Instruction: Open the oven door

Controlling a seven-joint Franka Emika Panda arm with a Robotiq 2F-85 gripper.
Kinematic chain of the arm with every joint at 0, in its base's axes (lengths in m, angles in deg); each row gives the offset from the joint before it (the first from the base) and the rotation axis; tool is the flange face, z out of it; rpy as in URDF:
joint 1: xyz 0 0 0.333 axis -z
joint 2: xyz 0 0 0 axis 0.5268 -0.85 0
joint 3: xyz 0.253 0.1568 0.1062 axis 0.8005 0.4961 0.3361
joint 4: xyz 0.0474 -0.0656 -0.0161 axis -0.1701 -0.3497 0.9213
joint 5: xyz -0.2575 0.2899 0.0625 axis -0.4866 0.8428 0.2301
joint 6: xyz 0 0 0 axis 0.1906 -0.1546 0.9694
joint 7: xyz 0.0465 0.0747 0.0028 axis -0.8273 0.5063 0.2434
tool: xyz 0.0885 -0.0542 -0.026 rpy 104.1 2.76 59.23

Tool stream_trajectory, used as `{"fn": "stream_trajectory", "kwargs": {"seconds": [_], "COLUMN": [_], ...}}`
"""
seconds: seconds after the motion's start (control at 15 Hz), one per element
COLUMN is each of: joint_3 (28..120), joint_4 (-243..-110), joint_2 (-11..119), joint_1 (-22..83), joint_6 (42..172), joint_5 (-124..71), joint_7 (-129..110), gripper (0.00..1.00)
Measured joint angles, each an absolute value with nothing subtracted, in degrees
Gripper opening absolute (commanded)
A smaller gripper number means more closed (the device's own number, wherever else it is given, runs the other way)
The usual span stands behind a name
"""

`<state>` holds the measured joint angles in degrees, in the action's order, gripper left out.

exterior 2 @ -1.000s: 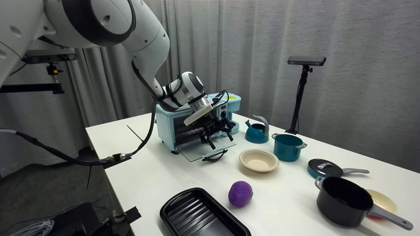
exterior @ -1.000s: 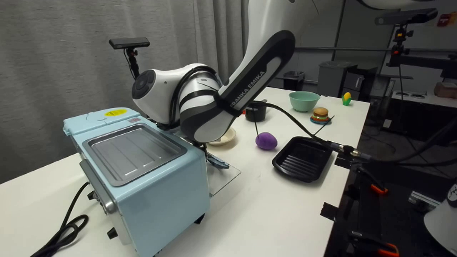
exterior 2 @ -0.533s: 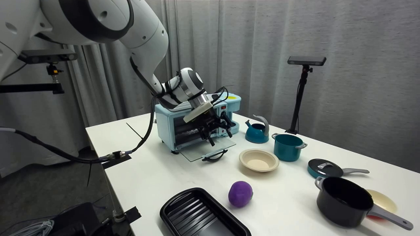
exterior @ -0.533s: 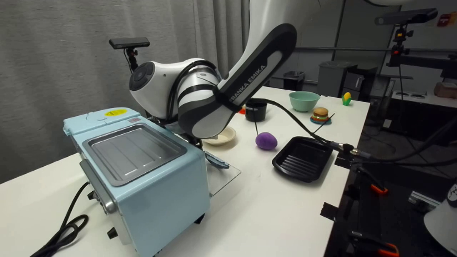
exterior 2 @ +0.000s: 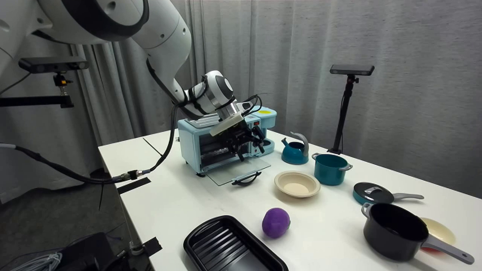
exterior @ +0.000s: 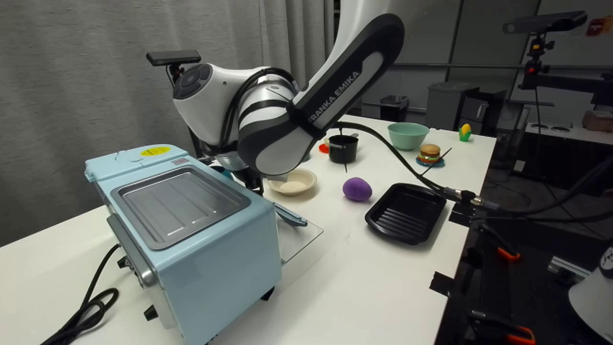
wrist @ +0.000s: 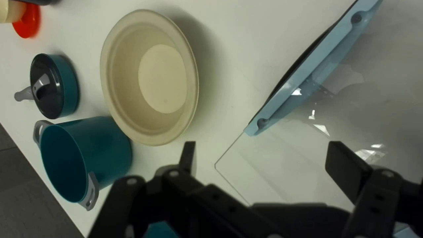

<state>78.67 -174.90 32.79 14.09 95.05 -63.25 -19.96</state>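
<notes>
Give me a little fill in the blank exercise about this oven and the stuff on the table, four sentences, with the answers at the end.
1. The oven door is not shut but ____.
2. The gripper is holding ____.
3. The round object lying between the black tray and the beige bowl is coloured ____.
4. The oval sticker on top of the oven is coloured ____.

Missing words: open; nothing; purple; yellow.

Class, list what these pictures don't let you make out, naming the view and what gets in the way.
Oven interior: in an exterior view, the gripper blocks part of it.
Black cord: its far end is cut off by an exterior view's bottom edge.
Yellow label: in both exterior views, any print is too small.
Teal patch: in the wrist view, gripper and bottom edge hide the rest.
</notes>
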Motion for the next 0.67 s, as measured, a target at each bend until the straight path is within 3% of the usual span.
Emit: {"fn": "stream_trajectory", "kwargs": {"seconds": [0.67], "joint_3": [78.67], "joint_4": [-183.20], "joint_2": [41.14], "joint_1": [15.79], "joint_6": [102.41], "joint_5": [-58.01], "joint_7": [-19.62], "gripper": [1.00]}}
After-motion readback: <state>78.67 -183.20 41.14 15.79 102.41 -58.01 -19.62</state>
